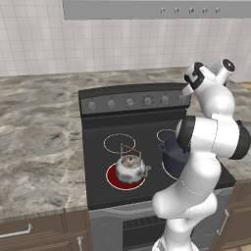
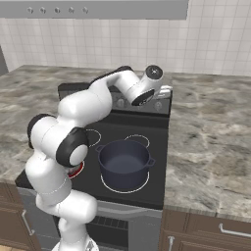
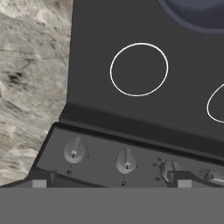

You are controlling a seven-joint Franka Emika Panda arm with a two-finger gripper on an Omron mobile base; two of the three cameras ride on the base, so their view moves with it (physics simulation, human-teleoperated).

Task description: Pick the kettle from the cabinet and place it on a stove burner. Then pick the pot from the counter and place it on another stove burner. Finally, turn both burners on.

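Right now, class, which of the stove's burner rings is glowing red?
The front-left burner, the one under the kettle. Its disc glows red, while the other rings, including the pot's, are plain white outlines on the dark stovetop.

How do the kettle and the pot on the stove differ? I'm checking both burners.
The kettle is small, silvery and has an arched brown handle; the pot is wide, dark blue-grey, lidless, with side loops. The kettle's burner glows red; the pot's ring shows no glow. Both stand upright on front burners.

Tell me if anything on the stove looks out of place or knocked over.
Nothing stands out. The kettle sits upright on a glowing red burner, and the pot sits upright on its own ring, which is not glowing.
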